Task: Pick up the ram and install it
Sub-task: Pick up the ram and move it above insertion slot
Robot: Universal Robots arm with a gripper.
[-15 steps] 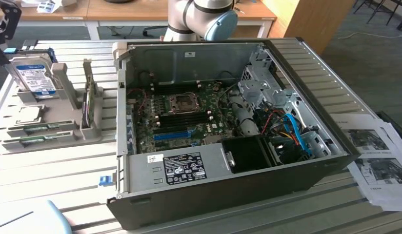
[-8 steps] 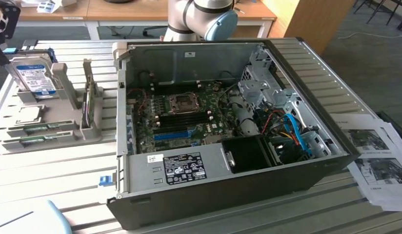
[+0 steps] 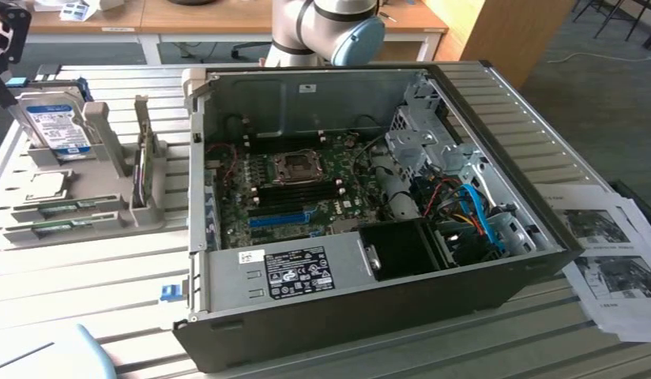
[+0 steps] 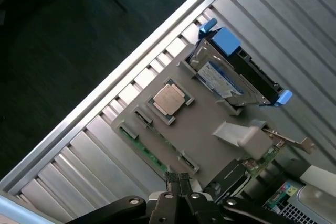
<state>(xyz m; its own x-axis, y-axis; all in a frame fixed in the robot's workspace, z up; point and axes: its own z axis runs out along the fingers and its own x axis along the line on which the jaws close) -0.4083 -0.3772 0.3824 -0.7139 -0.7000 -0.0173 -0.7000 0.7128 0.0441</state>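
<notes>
- One black gripper point(image 4: 178, 178) hangs above a grey moulded parts holder point(image 4: 202, 129), its fingertips clenched together on nothing.
- The ram point(image 4: 143, 149), a thin green circuit-board stick, stands untouched on its long edge in a groove along the holder's edge farthest from the hard drive. The groove and its end clips probably keep it square for a pick.
- The holder also carries a silver hard drive point(image 4: 231, 77) with a blue-and-white label, standing in a cradle. A square metal-topped processor point(image 4: 169, 99) sits in its own recess between drive and ram.
- The holder rests on the slatted aluminium bench point(image 3: 94, 276), just beside a dark grey computer case point(image 3: 357, 308).
- The case lies on its side with the panel off, likely for reach from above. Its green motherboard point(image 3: 294, 189) faces up, with an empty bright blue plastic slot point(image 3: 278, 219).
</notes>
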